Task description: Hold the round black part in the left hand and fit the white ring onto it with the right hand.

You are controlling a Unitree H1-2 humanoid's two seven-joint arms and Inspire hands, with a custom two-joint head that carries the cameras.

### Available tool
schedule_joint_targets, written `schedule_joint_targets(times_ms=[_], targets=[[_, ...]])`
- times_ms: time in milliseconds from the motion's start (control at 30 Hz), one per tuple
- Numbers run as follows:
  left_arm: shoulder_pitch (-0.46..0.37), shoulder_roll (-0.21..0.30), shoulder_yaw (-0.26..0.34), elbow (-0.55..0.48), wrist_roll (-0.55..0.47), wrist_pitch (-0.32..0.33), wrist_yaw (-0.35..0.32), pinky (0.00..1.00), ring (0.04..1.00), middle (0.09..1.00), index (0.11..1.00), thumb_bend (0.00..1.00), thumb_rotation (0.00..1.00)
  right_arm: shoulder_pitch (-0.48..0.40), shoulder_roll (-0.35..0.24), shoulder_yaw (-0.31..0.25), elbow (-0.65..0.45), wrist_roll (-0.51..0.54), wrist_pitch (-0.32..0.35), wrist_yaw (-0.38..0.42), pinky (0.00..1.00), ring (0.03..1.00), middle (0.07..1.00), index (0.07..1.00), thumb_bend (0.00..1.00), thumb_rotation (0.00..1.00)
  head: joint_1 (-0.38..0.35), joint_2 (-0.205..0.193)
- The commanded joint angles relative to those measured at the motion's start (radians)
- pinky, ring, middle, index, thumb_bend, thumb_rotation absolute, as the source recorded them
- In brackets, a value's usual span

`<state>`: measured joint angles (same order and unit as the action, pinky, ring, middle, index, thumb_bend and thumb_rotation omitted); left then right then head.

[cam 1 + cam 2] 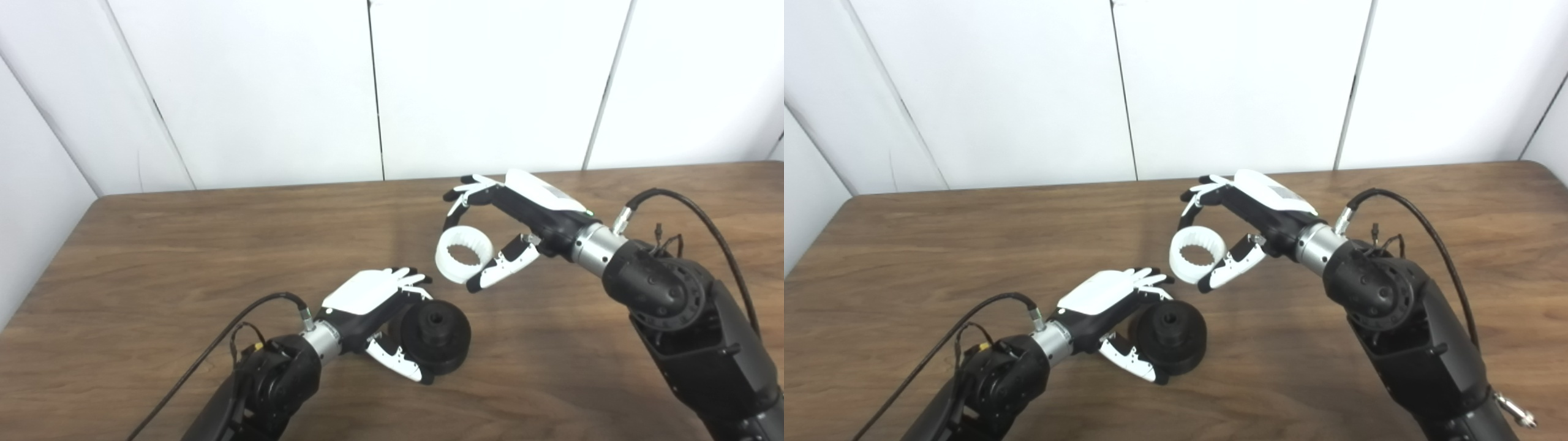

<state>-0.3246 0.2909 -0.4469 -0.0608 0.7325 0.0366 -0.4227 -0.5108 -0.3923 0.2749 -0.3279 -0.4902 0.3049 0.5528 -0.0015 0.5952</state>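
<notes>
Left hand (375,309) grips the round black part (436,335) low at the table (153,257) centre. Right hand (513,225) pinches the white ring (463,254), raised up-right, apart. Bare wood all round; no writing is legible.

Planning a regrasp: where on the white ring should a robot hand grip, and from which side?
Grip the white ring by its smooth outer wall, from its right, thumb and fingers on opposite sides as the right robot hand has it. Its bore is toothed and must stay clear for the round black part.

Left hand (373,306) low at seven o'clock, fingers outstretched, thumb below; right hand (511,229) raised at two o'clock, fingers arched over its thumb
</notes>
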Motion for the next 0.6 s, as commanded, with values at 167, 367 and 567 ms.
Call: schedule_joint_targets(times_ms=[167,367,567], targets=[[-0.027,0.002,0.0,-0.002,0.013,0.014,-0.007,1.0,1.0,0.961,0.712,0.98,0.45,-0.039,0.0,0.012,-0.076,0.003,0.037,0.032,0.96,0.976,0.857,0.49,0.52,0.14,0.001,0.004],[-0.029,0.004,-0.001,0.001,0.012,0.008,-0.003,1.0,1.0,0.96,0.71,0.97,0.45,-0.022,0.005,0.03,-0.084,0.003,0.048,0.043,0.94,0.97,0.85,0.489,0.52,0.14,0.001,0.008],[-0.031,0.005,0.0,-0.003,0.011,0.011,-0.008,1.0,1.0,0.959,0.713,0.97,0.44,-0.012,0.008,0.045,-0.081,0.002,0.045,0.051,0.96,0.978,0.857,0.49,0.52,0.14,0.003,0.011]])
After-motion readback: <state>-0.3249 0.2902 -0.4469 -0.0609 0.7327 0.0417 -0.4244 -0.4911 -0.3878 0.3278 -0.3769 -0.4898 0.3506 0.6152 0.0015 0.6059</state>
